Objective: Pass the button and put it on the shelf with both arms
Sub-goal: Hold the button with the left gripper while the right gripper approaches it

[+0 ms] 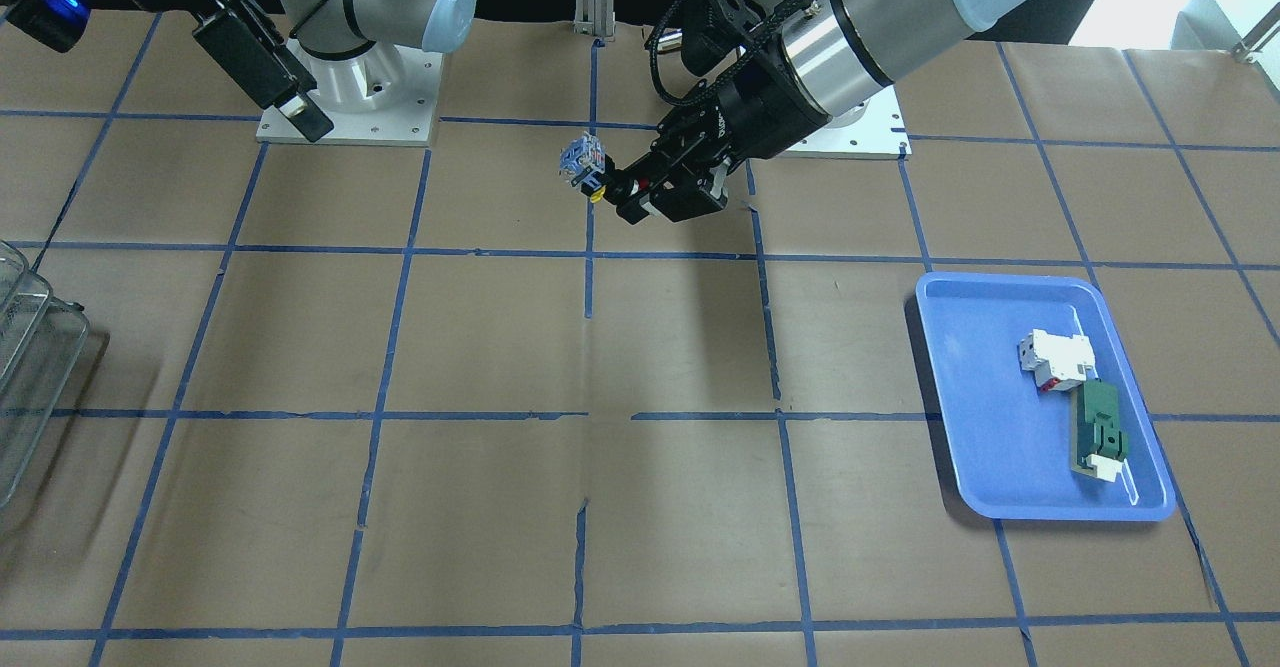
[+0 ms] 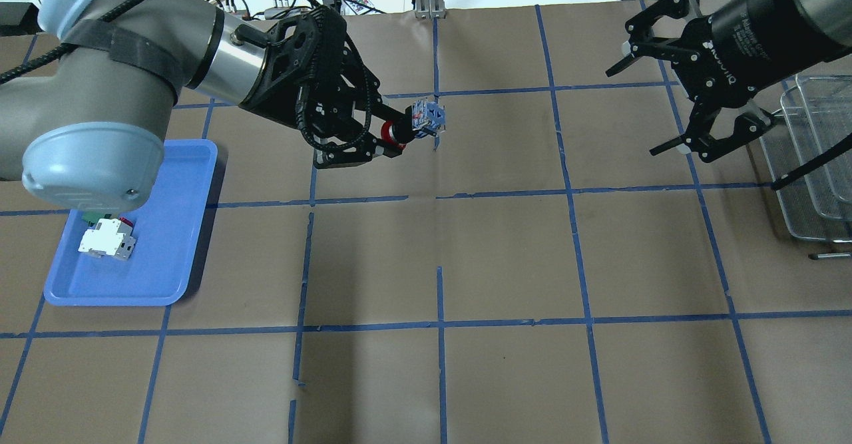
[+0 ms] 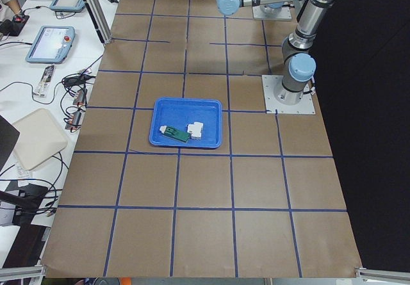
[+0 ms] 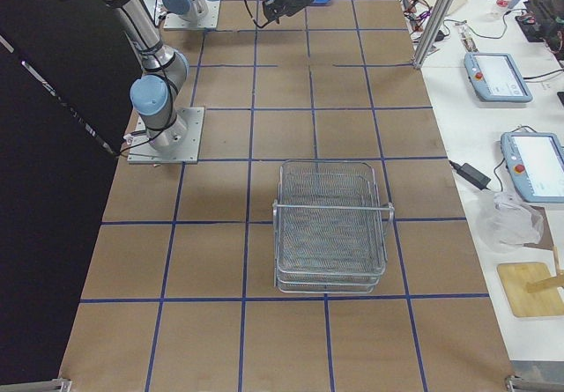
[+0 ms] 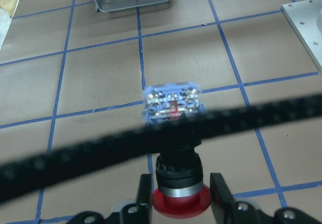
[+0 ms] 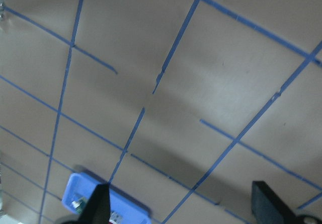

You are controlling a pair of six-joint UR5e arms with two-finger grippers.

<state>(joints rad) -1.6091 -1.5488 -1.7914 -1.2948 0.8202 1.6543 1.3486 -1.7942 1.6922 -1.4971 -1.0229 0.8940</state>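
Observation:
My left gripper [image 2: 394, 135] is shut on the button [image 2: 416, 123], gripping its red cap end and holding it in the air over the table's middle, clear bluish base pointing toward the right arm. The button also shows in the front view [image 1: 586, 167] and in the left wrist view [image 5: 173, 107], where a black cable crosses in front of it. My right gripper [image 2: 649, 108] is open and empty, raised at the right, well apart from the button. The wire shelf [image 2: 815, 158] stands at the right edge, and shows whole in the exterior right view [image 4: 332, 225].
A blue tray [image 2: 170, 244] lies on the left side with a white-and-red breaker block [image 1: 1055, 359] and a flat green-and-white part [image 1: 1100, 437] in it. Brown paper with a blue tape grid covers the table [image 2: 506, 264].

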